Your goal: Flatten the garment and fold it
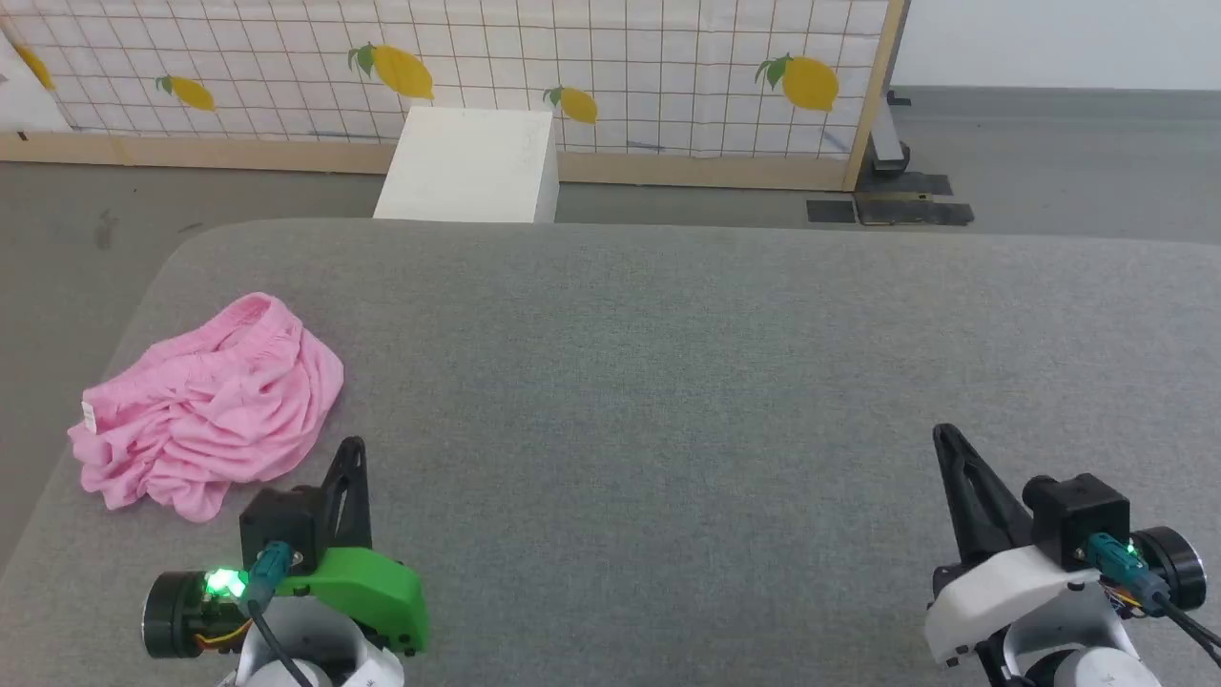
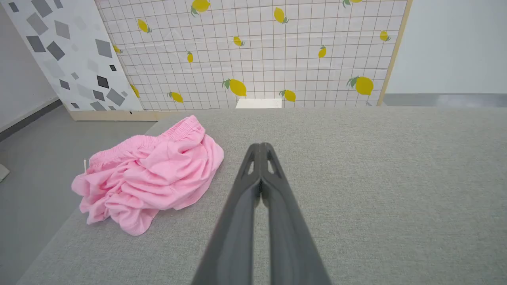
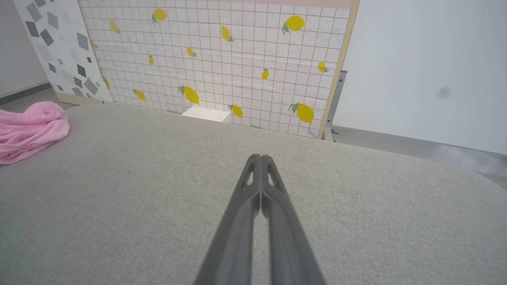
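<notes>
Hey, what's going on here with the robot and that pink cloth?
Nothing is being handled yet. The pink garment lies crumpled in a heap near the left edge of the grey padded table. The left gripper is shut beside it, not touching, and the right gripper is shut far to the right. Flattening has not started.

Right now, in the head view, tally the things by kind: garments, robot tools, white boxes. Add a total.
Garments: 1, the pink garment
Tools: 2, the left tool and the right tool
Boxes: 1, the white box
Total: 4
</notes>
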You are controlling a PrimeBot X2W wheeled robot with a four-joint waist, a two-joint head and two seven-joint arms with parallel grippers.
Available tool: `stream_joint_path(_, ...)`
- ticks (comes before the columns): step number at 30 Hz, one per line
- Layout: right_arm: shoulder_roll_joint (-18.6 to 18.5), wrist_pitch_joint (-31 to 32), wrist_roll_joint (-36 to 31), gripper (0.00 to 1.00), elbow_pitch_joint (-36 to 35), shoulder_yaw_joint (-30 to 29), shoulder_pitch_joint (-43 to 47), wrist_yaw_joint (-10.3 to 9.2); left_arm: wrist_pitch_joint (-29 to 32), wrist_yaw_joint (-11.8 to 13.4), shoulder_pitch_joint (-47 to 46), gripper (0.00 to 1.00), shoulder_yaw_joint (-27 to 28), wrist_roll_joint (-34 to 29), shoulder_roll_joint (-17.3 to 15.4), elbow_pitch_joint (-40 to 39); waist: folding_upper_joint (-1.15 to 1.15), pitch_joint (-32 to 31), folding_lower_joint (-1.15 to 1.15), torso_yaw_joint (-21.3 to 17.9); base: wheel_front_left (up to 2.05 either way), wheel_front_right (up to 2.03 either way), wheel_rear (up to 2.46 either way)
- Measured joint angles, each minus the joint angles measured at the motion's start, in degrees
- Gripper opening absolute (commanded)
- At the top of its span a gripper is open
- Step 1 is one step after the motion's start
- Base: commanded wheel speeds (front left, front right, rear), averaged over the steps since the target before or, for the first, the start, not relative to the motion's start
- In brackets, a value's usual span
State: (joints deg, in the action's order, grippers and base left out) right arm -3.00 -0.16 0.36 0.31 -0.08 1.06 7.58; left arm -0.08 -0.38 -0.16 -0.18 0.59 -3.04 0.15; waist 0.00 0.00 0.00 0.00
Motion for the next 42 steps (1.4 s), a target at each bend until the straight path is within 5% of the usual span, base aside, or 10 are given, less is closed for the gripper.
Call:
stream_joint_path(27, 0.0, 0.0, 0.0, 0.00, 0.0, 0.0, 0.0, 0.00, 0.0, 0.0, 0.0, 0.00, 0.0, 0.0, 0.0, 0.0, 0.00, 0.0, 0.00, 0.0, 0.00, 0.00, 0.00)
stream_joint_path(28, 0.0, 0.0, 0.0, 1.00, 0.0, 0.0, 0.0, 0.00, 0.0, 0.0, 0.0, 1.00, 0.0, 0.0, 0.0, 0.0, 0.00, 0.0, 0.00, 0.0, 0.00, 0.00, 0.00)
stream_joint_path(42, 0.0, -0.7, 0.0, 1.00, 0.4, -0.1, 0.0, 0.01, -0.8, 0.0, -0.1, 1.00, -0.8, 0.7, 0.0, 1.0, 0.00, 0.0, 0.00, 0.0, 0.00, 0.00, 0.00)
